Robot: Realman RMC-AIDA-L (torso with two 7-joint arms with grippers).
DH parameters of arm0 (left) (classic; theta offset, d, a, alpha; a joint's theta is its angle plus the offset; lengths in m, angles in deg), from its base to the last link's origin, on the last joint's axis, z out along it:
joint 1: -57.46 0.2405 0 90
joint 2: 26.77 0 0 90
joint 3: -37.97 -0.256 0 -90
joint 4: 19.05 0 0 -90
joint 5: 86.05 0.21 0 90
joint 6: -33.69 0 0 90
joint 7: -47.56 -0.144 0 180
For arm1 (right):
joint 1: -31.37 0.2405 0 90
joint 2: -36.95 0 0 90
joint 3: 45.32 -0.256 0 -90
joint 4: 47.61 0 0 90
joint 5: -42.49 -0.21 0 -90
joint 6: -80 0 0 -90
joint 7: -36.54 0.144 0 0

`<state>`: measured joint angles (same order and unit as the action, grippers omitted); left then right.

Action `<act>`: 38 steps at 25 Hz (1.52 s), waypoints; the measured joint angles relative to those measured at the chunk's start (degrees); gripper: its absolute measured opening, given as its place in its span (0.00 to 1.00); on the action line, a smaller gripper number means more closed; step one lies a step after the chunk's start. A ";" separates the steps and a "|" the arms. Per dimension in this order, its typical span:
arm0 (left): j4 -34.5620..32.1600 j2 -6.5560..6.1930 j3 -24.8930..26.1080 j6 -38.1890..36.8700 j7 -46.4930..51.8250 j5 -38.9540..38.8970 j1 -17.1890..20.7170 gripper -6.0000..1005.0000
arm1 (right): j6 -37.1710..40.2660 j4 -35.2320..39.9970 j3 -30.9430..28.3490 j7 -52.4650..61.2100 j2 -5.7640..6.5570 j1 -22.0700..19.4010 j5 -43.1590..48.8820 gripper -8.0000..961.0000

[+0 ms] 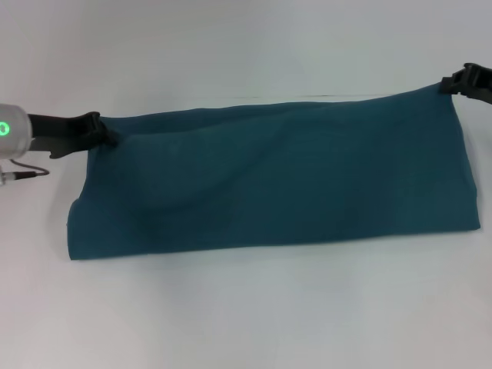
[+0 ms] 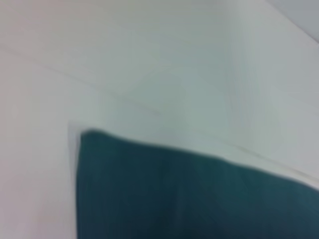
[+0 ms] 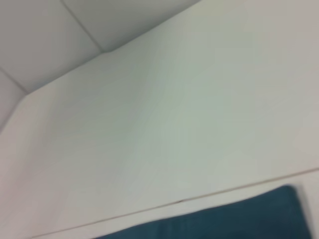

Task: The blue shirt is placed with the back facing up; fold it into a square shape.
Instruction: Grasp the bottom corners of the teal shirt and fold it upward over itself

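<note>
White worktop (image 1: 246, 323) is filling every view, bare and smooth, with the shirt (image 1: 277, 181) lying across its middle as a long, plain band, already doubled over lengthwise. It is reading as soft, thin cotton: light, limp, creasing in shallow ripples near its left end, and likely sliding easily over the slick surface. Nothing stiff is showing, so it is probably sagging wherever it is lifted and needing support at two points. The far corners are looking like the best holds. The left gripper (image 1: 108, 137) is sitting at the far left corner, its jaws seemingly pinching the cloth. The right gripper (image 1: 450, 84) is meeting the far right corner, its jaws closed on the cloth.
</note>
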<state>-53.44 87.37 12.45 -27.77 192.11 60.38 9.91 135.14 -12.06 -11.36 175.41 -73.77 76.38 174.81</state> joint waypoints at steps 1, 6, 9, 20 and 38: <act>0.36 0.70 -0.48 3.35 0.03 0.00 -0.34 0.03 | -2.64 -0.87 1.30 -0.02 -0.27 0.48 0.02 0.09; 1.96 2.56 -3.17 13.28 0.00 -0.06 -1.64 0.03 | -13.74 -4.85 6.65 -0.09 -1.30 2.57 0.05 0.09; 2.86 2.78 -4.83 16.68 0.12 -0.06 -2.23 0.03 | -17.85 -6.38 7.98 -0.09 -1.79 3.64 0.05 0.09; 5.14 2.69 -6.40 22.55 0.63 0.39 -4.92 0.03 | -23.12 -9.06 10.99 -0.09 -1.63 7.15 0.05 0.11; 5.36 2.98 -7.13 25.65 6.90 0.14 -4.16 0.07 | -20.75 -10.89 12.90 5.22 0.70 10.06 7.15 0.16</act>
<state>-48.08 90.35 5.33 -2.12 199.02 60.52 5.75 114.39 -22.95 1.54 180.62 -73.07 86.44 181.96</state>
